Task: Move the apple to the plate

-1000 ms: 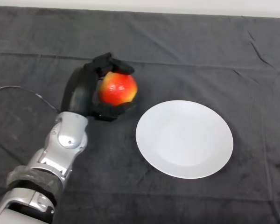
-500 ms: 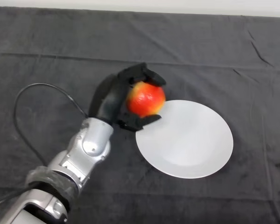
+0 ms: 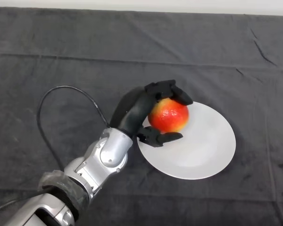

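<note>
A red and yellow apple (image 3: pixel 169 115) sits in the grasp of my left hand (image 3: pixel 137 109), whose black fingers curl over its top while the thumb wraps under it. The apple is over the left part of the white plate (image 3: pixel 205 146), which lies on the dark cloth right of centre. Whether the apple rests on the plate or hangs just above it cannot be told. My silver-grey arm reaches in from the lower left.
A dark cloth (image 3: pixel 61 61) covers the whole table, with creases along the far side. The table's far edge (image 3: pixel 141 10) runs across the top of the view.
My hand has carried the apple to the right and toward me, from the bare cloth left of the plate to over the plate's left part.
</note>
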`<control>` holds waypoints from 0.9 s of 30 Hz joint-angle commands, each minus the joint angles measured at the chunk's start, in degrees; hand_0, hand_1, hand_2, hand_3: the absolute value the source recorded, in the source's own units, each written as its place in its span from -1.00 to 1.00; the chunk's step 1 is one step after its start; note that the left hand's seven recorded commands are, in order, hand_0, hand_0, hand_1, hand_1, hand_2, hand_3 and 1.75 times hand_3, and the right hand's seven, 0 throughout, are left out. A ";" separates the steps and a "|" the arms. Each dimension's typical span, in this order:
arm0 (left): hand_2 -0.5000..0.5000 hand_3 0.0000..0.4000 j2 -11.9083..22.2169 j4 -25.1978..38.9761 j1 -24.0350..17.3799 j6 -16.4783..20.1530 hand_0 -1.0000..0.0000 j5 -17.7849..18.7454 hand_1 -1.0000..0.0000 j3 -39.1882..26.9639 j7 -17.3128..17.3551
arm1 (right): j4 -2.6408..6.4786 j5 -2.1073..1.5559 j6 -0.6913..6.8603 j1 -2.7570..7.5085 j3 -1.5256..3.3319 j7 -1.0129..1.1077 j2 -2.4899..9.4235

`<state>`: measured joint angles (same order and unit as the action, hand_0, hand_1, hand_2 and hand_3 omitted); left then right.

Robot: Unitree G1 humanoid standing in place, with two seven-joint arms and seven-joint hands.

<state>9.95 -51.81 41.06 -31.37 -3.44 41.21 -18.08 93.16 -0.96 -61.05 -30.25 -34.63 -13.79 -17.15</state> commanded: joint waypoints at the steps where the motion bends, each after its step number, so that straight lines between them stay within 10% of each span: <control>1: 0.11 1.00 0.91 2.21 0.45 0.90 -0.78 1.12 -1.00 1.49 0.71 | 6.05 -0.53 5.62 6.55 -0.67 -0.07 4.51; 3: 0.25 0.89 1.06 2.18 0.51 0.98 -0.39 1.53 -0.89 1.78 1.02 | 6.05 -0.53 5.62 6.55 -0.68 -0.07 4.51; 5: 0.11 -0.10 1.23 2.12 0.52 1.05 0.33 1.98 0.10 2.04 1.35 | 6.06 -0.52 5.62 6.55 -0.68 -0.07 4.51; 6: -0.04 -0.92 1.29 2.08 0.52 1.06 0.92 2.15 1.00 2.14 1.48 | 6.06 -0.52 5.62 6.55 -0.68 -0.07 4.51; 27: 0.00 -1.00 5.26 6.32 -0.16 2.14 1.00 5.74 1.00 -1.43 3.36 | 6.04 -0.51 5.63 6.55 -0.69 -0.07 4.52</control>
<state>14.04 -46.53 41.05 -28.94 1.57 40.79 -14.94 93.14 -0.96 -61.05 -30.25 -34.64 -13.79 -17.21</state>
